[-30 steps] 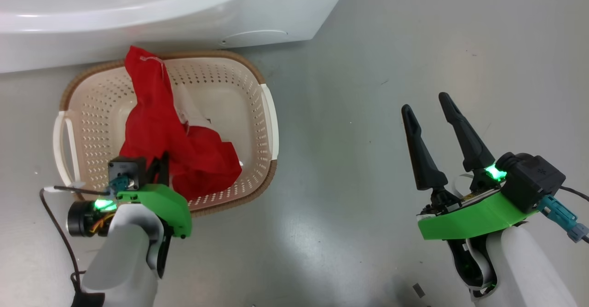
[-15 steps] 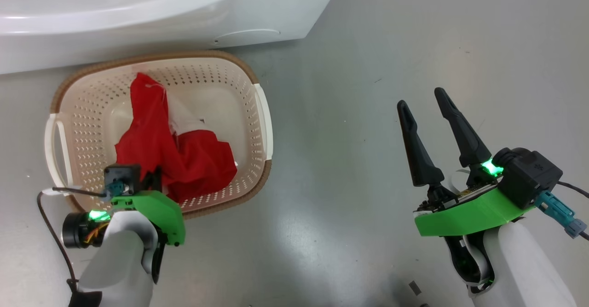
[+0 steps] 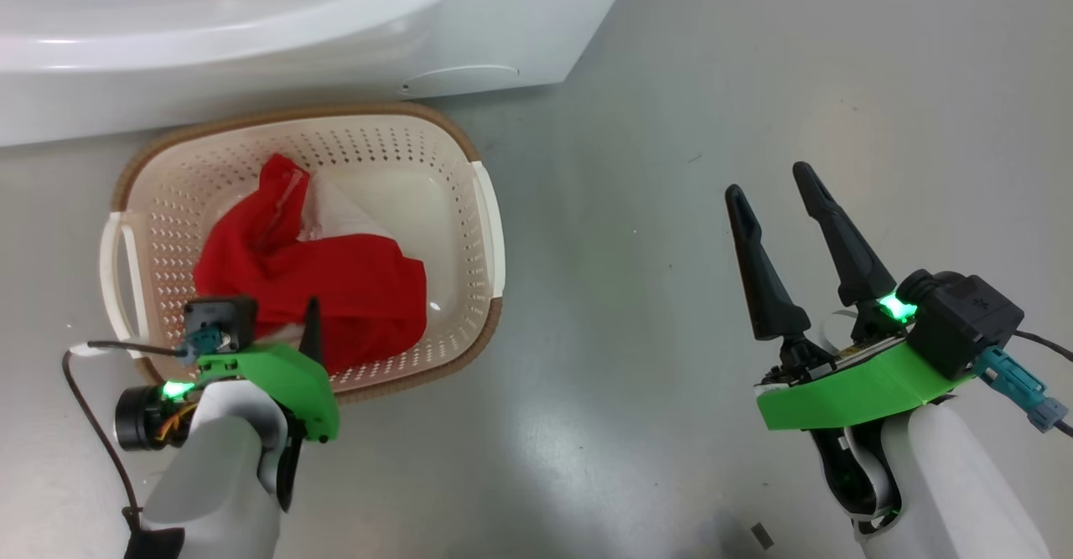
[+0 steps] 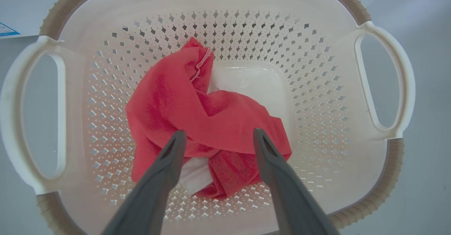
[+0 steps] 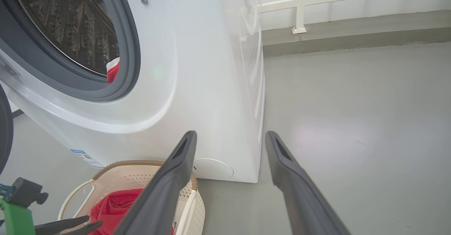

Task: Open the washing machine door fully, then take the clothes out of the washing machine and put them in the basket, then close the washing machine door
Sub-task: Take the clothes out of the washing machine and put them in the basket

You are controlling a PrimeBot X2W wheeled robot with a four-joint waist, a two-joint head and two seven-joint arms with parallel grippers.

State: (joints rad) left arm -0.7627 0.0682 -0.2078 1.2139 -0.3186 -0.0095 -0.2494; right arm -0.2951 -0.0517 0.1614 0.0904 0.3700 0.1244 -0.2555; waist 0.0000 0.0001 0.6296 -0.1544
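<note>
The red clothes (image 3: 335, 278) lie crumpled in the cream basket (image 3: 488, 207), with a white panel showing. My left gripper (image 4: 218, 133) hangs open just above the clothes (image 4: 197, 111), its fingers apart with nothing between them. The basket (image 4: 384, 87) stands on the floor against the front of the white washing machine (image 3: 293, 31). In the right wrist view the washing machine (image 5: 204, 69) has its round opening uncovered, and a bit of red and white fabric (image 5: 112, 73) sits at the drum's lower lip. A dark curved edge (image 5: 4, 129) at the left may be the door. My right gripper (image 3: 769, 183) is open over bare floor, to the right of the basket.
Grey floor (image 3: 671, 123) stretches to the right of the washer and the basket. A white railing (image 5: 299, 6) on a low kerb stands behind the machine. A small scrap (image 3: 763, 532) lies on the floor near my right arm.
My left gripper has opened and the red clothes, which hung from it a second ago, have dropped and settled in the basket. The right arm has hardly moved.
</note>
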